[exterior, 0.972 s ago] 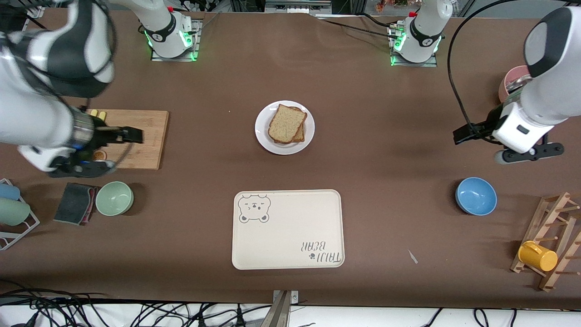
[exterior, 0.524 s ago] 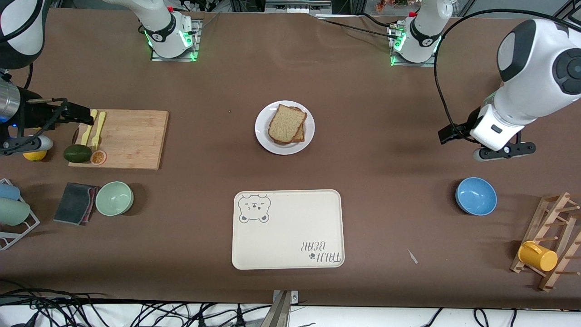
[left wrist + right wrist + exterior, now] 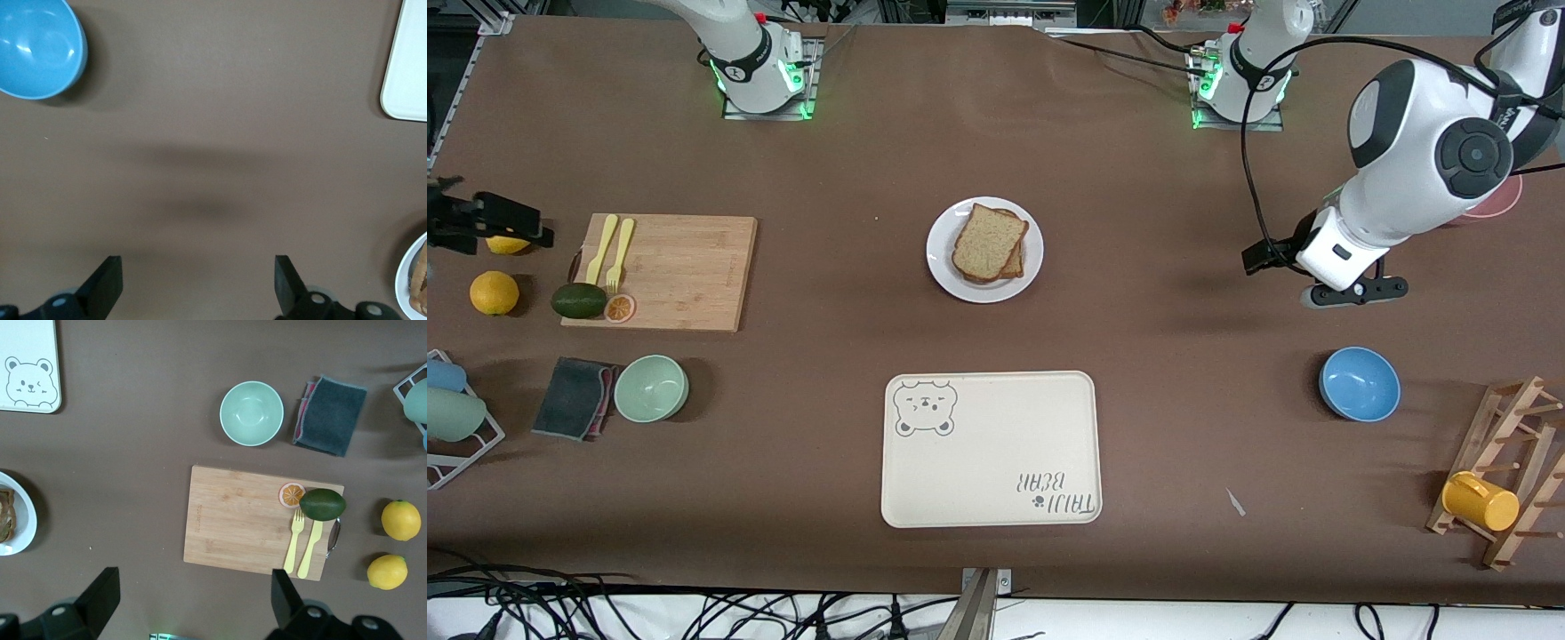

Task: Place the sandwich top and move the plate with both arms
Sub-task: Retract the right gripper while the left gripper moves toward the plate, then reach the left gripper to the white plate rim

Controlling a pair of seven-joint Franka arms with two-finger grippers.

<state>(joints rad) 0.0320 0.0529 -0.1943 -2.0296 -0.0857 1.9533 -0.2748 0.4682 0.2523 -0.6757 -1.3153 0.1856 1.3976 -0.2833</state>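
Front view: the sandwich top already caps the stack on the plate, which has not reached the tray; wrist views: left gripper and right gripper spread, empty, over bare table and cutting board.

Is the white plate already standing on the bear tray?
No, the plate with the bread stands on the bare table, farther from the front camera than the tray.
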